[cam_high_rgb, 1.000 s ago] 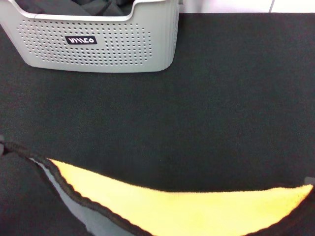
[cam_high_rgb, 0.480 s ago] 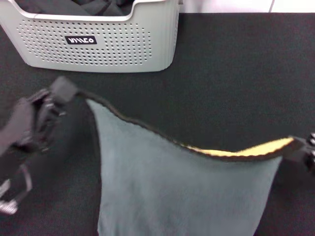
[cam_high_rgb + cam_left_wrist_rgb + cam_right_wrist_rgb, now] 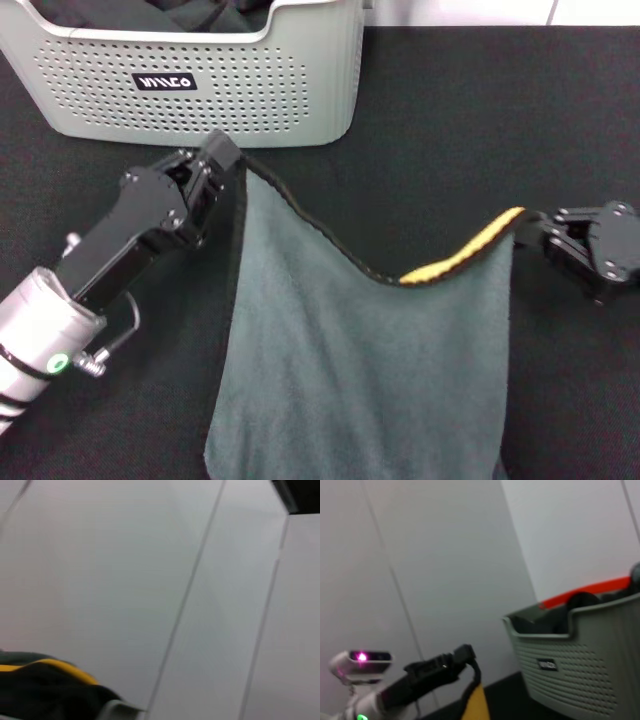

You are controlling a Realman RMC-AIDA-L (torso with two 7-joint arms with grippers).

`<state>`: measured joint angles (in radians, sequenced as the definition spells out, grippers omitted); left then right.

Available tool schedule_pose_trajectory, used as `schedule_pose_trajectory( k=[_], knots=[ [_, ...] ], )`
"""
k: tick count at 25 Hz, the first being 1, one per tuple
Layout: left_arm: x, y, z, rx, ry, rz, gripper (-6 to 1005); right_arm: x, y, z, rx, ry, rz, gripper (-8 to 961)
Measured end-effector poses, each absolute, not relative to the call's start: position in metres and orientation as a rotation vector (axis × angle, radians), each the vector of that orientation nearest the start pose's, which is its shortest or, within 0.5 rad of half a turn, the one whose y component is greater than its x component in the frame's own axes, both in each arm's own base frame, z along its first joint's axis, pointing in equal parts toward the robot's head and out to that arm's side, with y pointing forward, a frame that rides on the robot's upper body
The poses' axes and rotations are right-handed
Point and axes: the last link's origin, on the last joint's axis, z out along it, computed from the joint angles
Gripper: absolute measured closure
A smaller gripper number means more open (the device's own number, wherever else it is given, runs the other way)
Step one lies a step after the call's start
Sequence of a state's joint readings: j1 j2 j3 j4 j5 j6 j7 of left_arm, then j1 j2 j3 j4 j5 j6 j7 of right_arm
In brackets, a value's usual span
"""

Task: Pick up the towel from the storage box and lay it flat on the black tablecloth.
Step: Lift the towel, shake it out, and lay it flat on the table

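The left hand (image 3: 222, 160) is pinched shut on one upper corner of the towel (image 3: 370, 370), held up just in front of the storage box (image 3: 190, 100). Across from it, the right hand (image 3: 545, 232) is pinched shut on the other upper corner, well to the right of the box. The towel hangs between the two hands with its top edge sagging in the middle. Its grey-teal face is toward the robot, and a strip of the yellow-orange face shows along the top edge near the right hand. The lower part drapes down toward the near edge of the black tablecloth (image 3: 480, 110), which covers the counter. The storage box stands at the far left of the cloth, with dark fabric (image 3: 190, 12) inside it. From the right wrist, the left hand (image 3: 461, 660) shows holding the towel corner (image 3: 475, 702) beside the box (image 3: 580, 655).
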<state>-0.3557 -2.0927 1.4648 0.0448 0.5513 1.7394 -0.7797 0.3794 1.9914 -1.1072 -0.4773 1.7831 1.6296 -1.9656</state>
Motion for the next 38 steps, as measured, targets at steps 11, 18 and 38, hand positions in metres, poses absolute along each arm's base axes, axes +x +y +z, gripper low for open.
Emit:
schedule_pose_trajectory(
  k=[11, 18, 38],
  knots=[
    [-0.291, 0.278, -0.027, -1.86, -0.74, -1.322, 931, 0.259, 0.322, -0.027, -2.504, 0.659, 1.055, 917],
    [-0.296, 0.295, -0.034, -1.863, -0.795, -1.211, 930, 0.261, 0.339, -0.043, -2.475, 0.767, 0.962, 915],
    [-0.314, 0.311, -0.034, -1.788, -0.846, -1.054, 926, 0.227, 0.401, -0.059, -2.444, 0.998, 0.668, 909]
  ],
)
